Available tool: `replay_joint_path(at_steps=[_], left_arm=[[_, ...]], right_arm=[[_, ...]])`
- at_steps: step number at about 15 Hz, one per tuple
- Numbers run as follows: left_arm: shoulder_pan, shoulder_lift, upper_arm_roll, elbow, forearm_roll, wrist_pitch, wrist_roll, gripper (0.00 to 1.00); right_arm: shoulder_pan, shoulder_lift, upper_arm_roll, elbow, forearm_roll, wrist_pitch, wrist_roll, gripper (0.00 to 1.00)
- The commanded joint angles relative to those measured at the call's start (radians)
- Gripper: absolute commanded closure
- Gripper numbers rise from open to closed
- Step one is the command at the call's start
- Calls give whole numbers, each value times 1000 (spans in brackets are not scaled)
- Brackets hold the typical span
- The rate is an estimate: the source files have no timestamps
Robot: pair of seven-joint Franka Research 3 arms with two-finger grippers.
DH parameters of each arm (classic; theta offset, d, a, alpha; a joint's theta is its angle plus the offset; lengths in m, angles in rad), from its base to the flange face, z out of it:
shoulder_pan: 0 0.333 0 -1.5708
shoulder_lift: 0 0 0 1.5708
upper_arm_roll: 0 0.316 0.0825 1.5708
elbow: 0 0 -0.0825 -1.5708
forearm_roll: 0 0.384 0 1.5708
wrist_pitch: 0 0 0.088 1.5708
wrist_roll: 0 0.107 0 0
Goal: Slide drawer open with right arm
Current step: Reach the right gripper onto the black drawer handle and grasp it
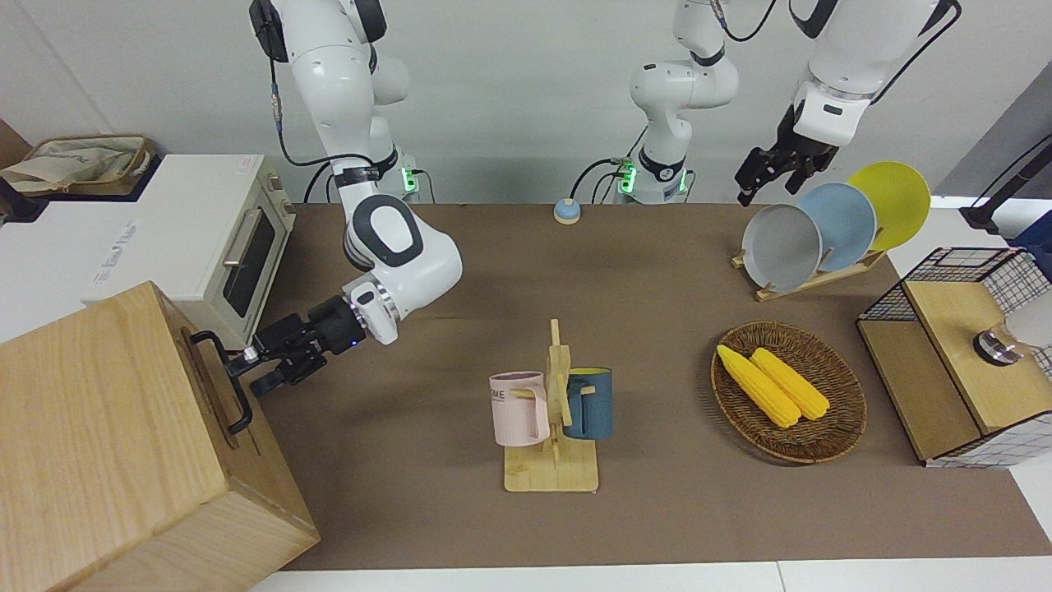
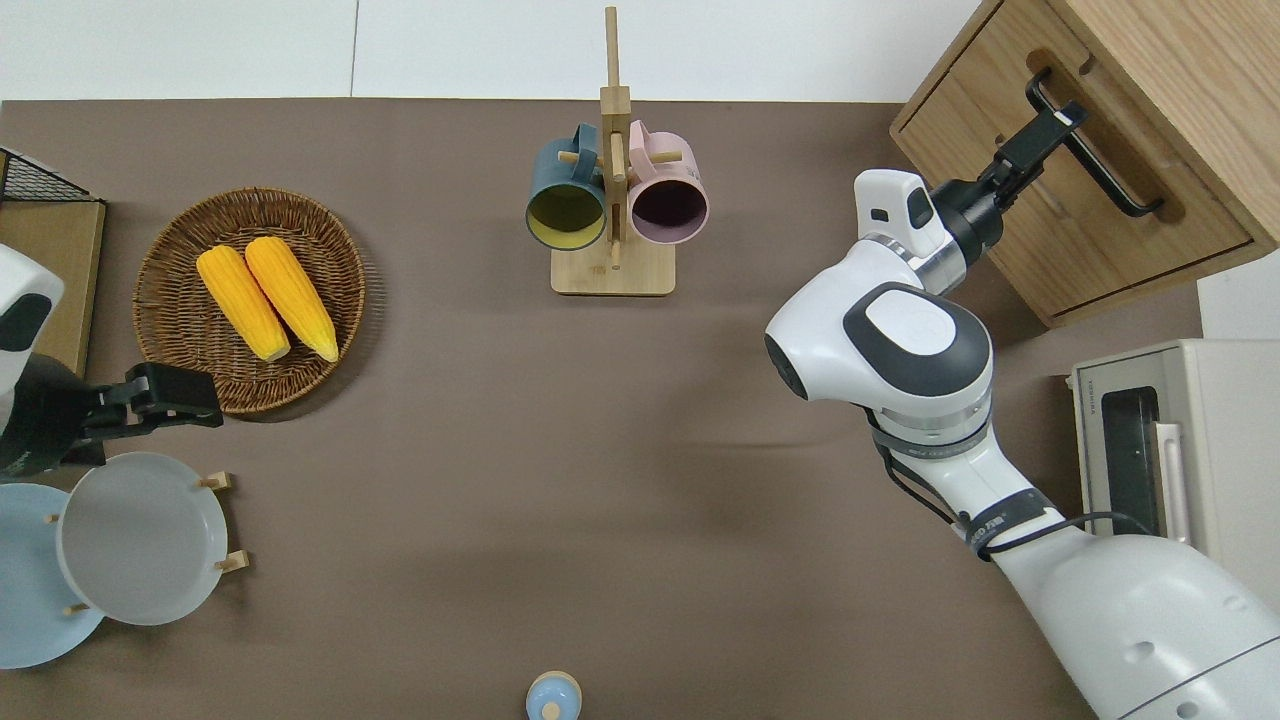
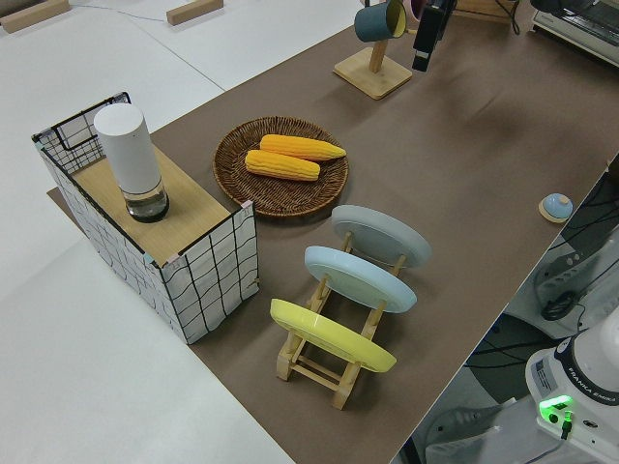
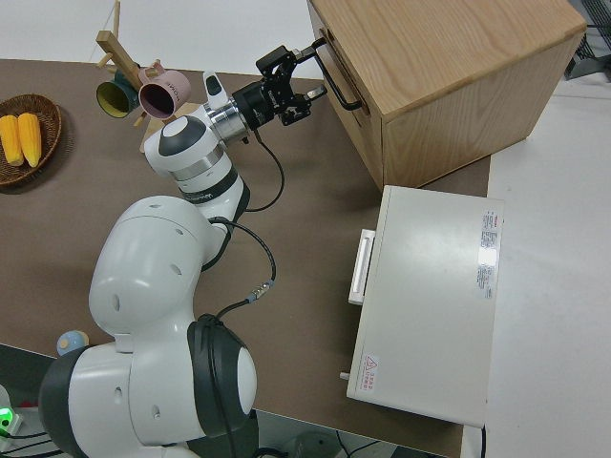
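The drawer (image 1: 215, 409) is the front of the large pale wooden cabinet (image 1: 90, 427) at the right arm's end of the table, and it looks flush with the cabinet. Its black bar handle (image 1: 231, 389) runs along the front. My right gripper (image 1: 251, 372) is open, with its blue light showing. Its fingertips (image 4: 302, 52) reach the handle (image 2: 1105, 168) toward the end farther from the robots. I cannot tell whether the bar lies between them. My left arm is parked, its gripper (image 1: 768, 187) open and holding nothing.
A white toaster oven (image 1: 230, 238) stands beside the cabinet, nearer to the robots. Mid-table is a wooden mug rack (image 1: 555, 411) with a pink and a blue mug. Toward the left arm's end are a wicker basket (image 1: 830, 444) of corn, a plate rack (image 1: 822, 275) and a wire-mesh rack (image 1: 953, 370).
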Motion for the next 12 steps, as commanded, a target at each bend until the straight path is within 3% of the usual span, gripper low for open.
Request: replay_joint_path(at_steps=[1, 2, 6, 8, 12], left_arm=[[-1, -8, 4, 4, -1, -17, 9, 7], [-1, -8, 4, 4, -1, -15, 9, 7], [-1, -8, 4, 4, -1, -15, 9, 7], [-1, -8, 4, 4, -1, -15, 9, 7], [-1, -8, 4, 4, -1, -15, 9, 7]], right_arm=[[-10, -5, -19, -12, -66, 41, -5, 228], [-8, -5, -26, -12, -69, 44, -5, 299], [-8, -5, -29, -10, -76, 44, 6, 822], [-8, -5, -29, -12, -78, 60, 18, 999], [-2, -6, -23, -12, -73, 51, 24, 1000]])
